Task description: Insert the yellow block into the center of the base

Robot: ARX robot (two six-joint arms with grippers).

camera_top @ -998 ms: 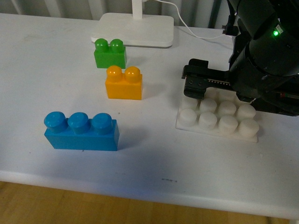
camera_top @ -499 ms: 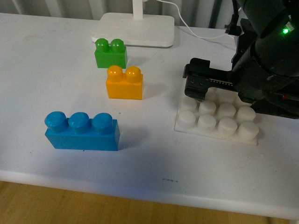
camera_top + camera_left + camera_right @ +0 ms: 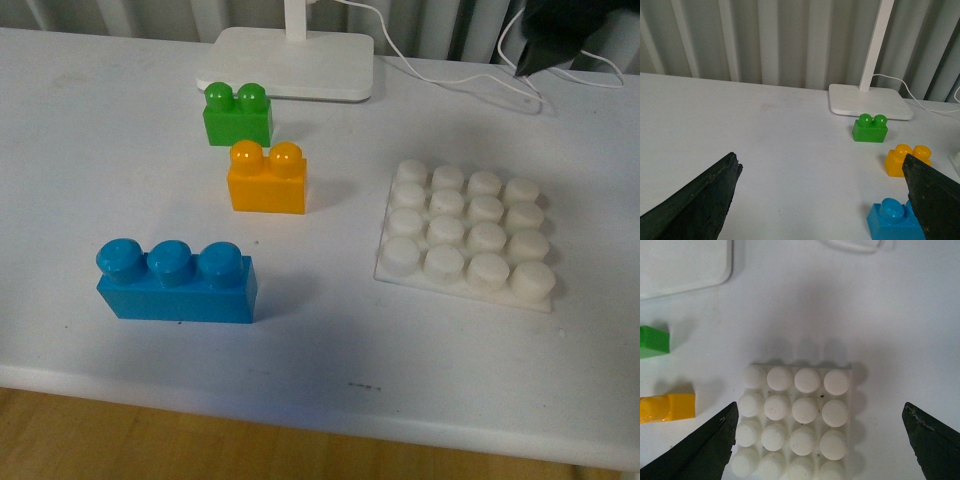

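Right pincer (image 3: 818,412) has withdrawn from over the base (image 3: 467,235), spread and empty like the left pincer (image 3: 820,160); yellow block (image 3: 267,180) stands ungrasped on the table (image 3: 100,150), apart from the base, insertion not begun.

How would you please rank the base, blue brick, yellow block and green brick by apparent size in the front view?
Largest to smallest:
base
blue brick
yellow block
green brick
The last two look nearly alike; green sits farther away.
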